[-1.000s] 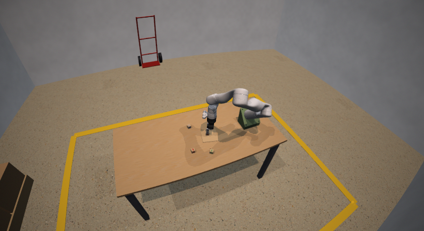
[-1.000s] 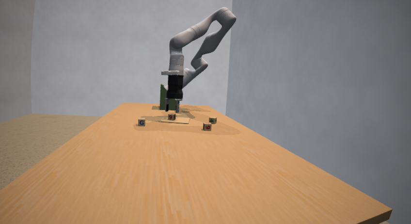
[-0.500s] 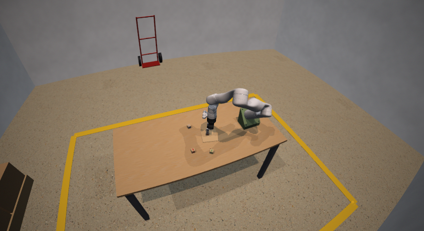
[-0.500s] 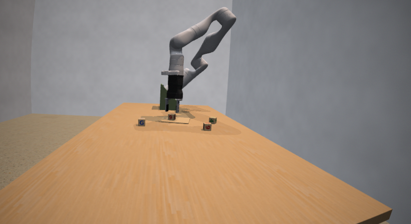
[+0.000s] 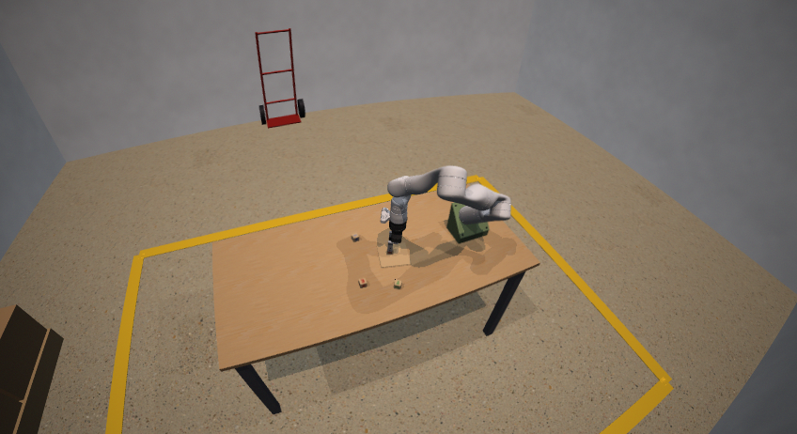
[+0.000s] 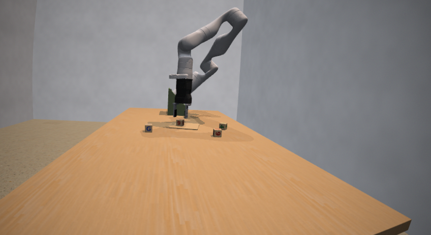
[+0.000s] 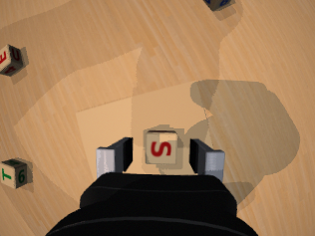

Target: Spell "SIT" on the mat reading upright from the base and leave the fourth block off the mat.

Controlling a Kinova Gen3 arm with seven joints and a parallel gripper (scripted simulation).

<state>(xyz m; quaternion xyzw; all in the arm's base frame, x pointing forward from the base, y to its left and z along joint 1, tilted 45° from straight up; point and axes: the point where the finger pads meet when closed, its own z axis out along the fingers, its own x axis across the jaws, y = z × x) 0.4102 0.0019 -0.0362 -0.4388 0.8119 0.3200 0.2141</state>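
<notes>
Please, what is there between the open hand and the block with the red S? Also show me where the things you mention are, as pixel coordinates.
Nothing solid shows there: the exterior view has only an open gap between the hand (image 6: 180, 116) (image 7: 160, 157) and the S block (image 6: 180, 122) (image 7: 160, 148), which sits below it on the mat (image 5: 394, 259) (image 6: 190, 126) (image 7: 107, 120).
</notes>
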